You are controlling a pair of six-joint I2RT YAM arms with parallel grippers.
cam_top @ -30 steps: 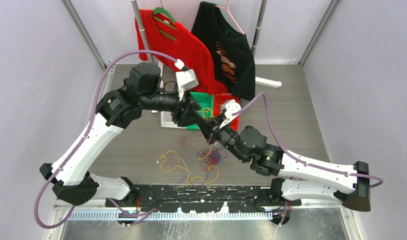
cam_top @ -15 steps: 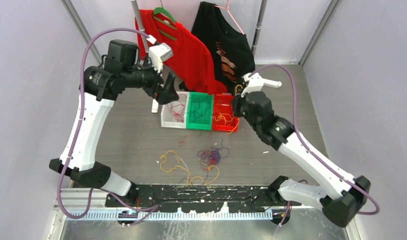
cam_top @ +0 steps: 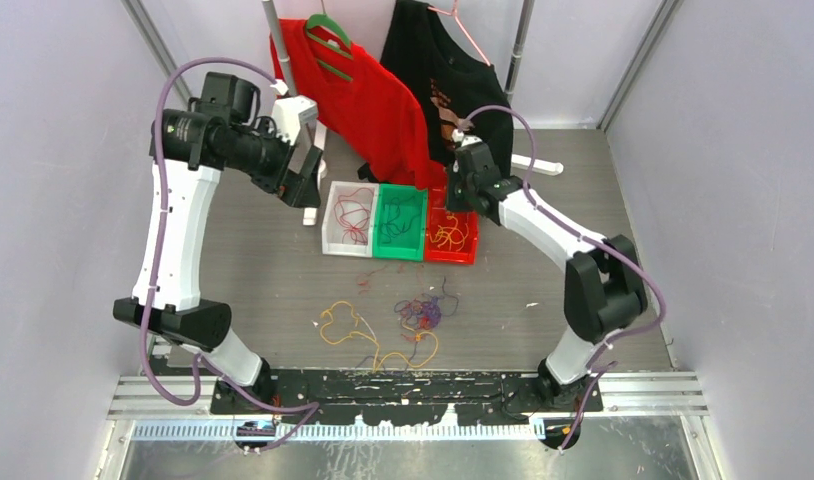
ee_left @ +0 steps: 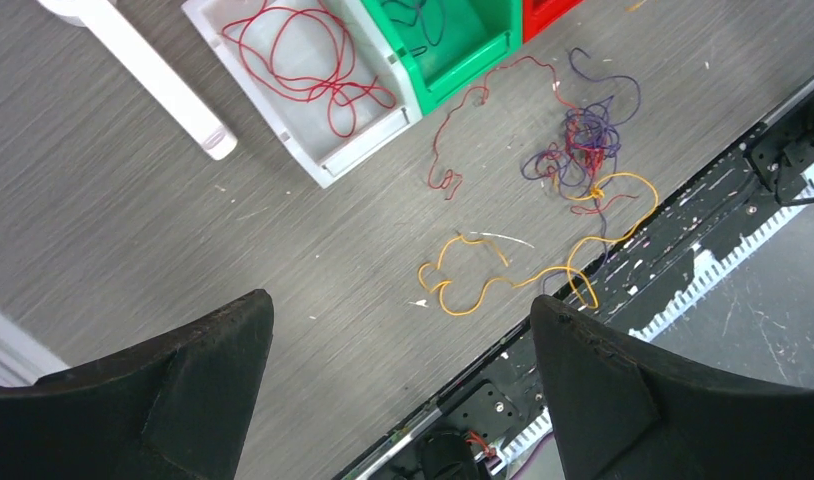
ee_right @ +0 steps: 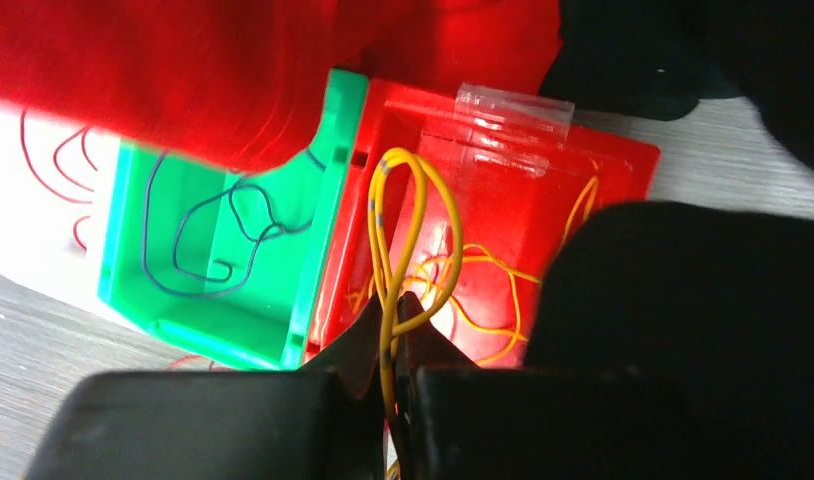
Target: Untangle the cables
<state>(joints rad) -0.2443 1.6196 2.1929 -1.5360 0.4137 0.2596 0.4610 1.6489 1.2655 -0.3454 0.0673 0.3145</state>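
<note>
Pinching looped yellow cable point(ee_right: 381, 230): right end effector point(ee_right: 393, 312) | left end effector point(ee_left: 398, 305): spread wide

Looped yellow cable point(ee_right: 405, 225) in pincer point(ee_right: 391, 310), over red bin point(ee_right: 615, 152)

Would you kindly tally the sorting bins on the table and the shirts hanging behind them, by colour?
White bin: 1
Green bin: 1
Red bin: 1
Red shirt: 1
Black shirt: 1
Total: 5
</note>
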